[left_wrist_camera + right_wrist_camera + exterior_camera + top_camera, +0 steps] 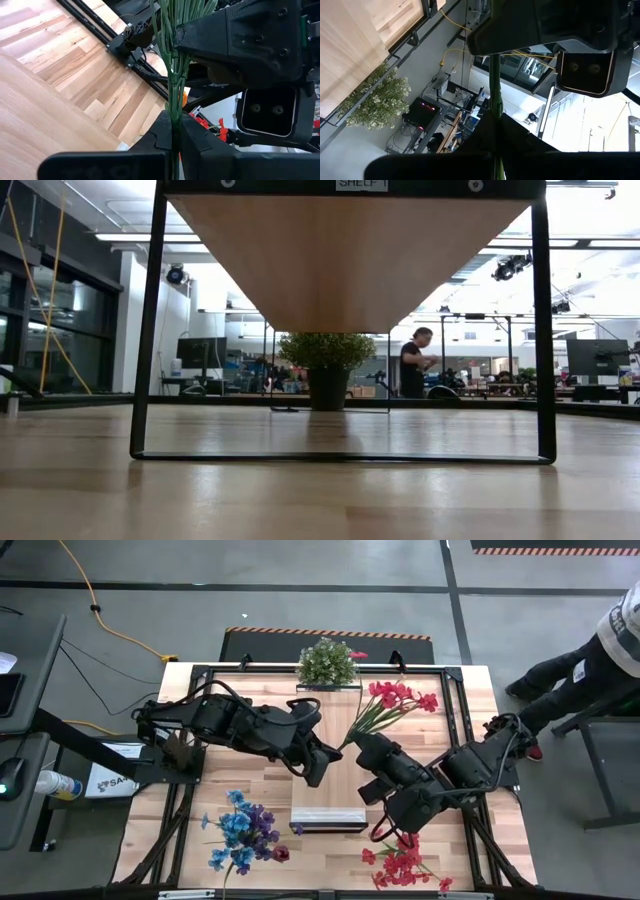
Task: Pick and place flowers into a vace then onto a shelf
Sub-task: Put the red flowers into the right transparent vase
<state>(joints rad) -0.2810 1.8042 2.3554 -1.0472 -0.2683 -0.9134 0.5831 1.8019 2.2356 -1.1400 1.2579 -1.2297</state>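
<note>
A bunch of red flowers (400, 697) with green stems (368, 723) is held in the air over the shelf (325, 785), a long light-wood board with a pale end edge (328, 823). My left gripper (337, 748) and my right gripper (358, 742) are both shut on the stems, close together. A blue and purple bunch (240, 835) and another red bunch (405, 862) lie on the tabletop near its front edge. The vase is out of view. In the low view the shelf's underside (345, 255) shows. My left gripper (173, 127) pinches the bundle of green stems (173, 102) between its two fingers, near the stems' cut end. The fingers lie across the stems. The bunch is lifted clear, slanting up toward the table's far right with its blooms away from the fingers. My right gripper (496, 120) pinches a green stem (495, 97) between its two fingers, just beside the left gripper's hold on the bloom side. The fingers lie across the stem, which is lifted clear.
A bushy green plant (327, 662) in a dark pot (327, 388) stands at the table's far edge behind the shelf. The shelf's black frame legs (150, 330) stand on the tabletop. A person (600, 670) sits off the table's far right corner.
</note>
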